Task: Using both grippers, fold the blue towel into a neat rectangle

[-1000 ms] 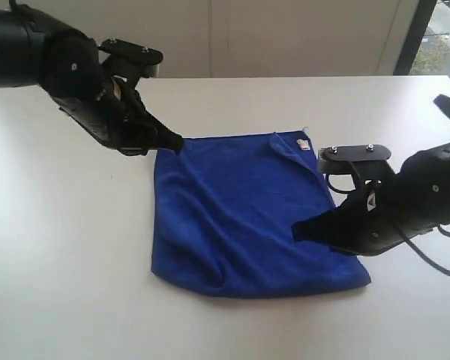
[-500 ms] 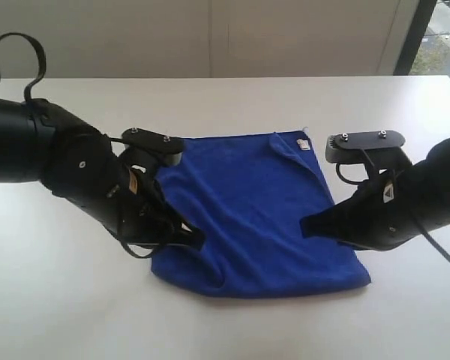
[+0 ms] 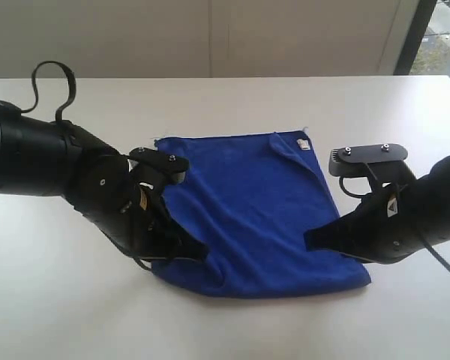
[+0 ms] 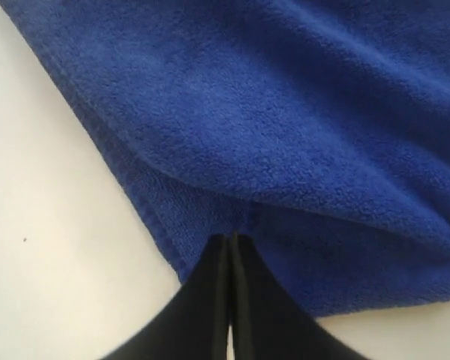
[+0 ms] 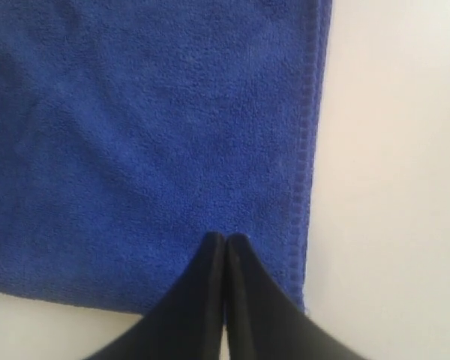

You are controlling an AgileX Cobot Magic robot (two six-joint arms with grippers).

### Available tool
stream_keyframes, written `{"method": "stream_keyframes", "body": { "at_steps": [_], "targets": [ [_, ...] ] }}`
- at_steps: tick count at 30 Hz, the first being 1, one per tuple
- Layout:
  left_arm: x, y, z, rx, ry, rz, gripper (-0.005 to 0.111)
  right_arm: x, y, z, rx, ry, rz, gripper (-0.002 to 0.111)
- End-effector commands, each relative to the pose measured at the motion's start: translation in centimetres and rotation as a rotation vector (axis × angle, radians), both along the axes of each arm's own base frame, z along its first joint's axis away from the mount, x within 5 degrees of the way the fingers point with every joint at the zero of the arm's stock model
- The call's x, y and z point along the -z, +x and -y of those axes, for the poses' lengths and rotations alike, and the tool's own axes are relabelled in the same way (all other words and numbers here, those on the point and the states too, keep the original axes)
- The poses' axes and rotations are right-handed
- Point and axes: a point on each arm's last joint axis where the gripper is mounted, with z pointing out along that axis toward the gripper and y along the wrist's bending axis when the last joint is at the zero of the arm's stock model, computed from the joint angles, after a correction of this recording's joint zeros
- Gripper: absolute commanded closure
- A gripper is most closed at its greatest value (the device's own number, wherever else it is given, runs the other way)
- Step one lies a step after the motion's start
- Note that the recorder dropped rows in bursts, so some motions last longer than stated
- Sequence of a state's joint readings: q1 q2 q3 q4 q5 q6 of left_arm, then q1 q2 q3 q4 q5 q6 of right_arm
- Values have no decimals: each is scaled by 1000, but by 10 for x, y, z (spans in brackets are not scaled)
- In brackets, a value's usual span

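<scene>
a white worktop (image 3: 52,315) carries the blue towel (image 3: 247,202), which lies flat and looks already doubled. at its near corners the left hand (image 3: 198,253) and right hand (image 3: 309,240) hover just above the cloth, fingers pressed together; neither pinches fabric. the step looks like gripping the near edge. next, both corners need lifting evenly toward the far edge.

White desk before a pale wall
The desk (image 3: 240,101) is plain, smooth white; behind its far edge stands a cream panelled wall (image 3: 172,34), and a dark-framed window (image 3: 444,37) shows greenery at the exterior view's upper right.
</scene>
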State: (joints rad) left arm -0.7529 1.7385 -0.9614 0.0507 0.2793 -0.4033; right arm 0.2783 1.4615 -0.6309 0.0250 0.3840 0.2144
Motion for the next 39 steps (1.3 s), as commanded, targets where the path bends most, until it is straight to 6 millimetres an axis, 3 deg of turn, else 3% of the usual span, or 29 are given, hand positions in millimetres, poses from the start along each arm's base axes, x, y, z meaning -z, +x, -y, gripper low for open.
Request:
{"method": "stream_keyframes", "body": {
  "at_steps": [1,3,8,12,22,29,39],
  "targets": [
    [4,-2,1,-17,-1,-12,105,0,0,0,-10,-1,13,108],
    [4,-1,1,-19,-7,-8,99,0,0,0,-10,0,16,108],
    [4,-2,1,-30,-16,-15,69,-1,0,0,-12,-1,21,108],
    [4,-2,2,-32,-17,-16,57,-1,1,0,-12,0,25,108],
    [4,-2,2,-35,-20,-18,57,-1,1,0,-12,2,33,108],
    [5,-4,1,-20,2,-39,76,-1,2,0,-12,3,37,108],
    [5,-6,3,-16,-23,-58,77,-2,2,0,-11,5,45,108]
  ]
}}
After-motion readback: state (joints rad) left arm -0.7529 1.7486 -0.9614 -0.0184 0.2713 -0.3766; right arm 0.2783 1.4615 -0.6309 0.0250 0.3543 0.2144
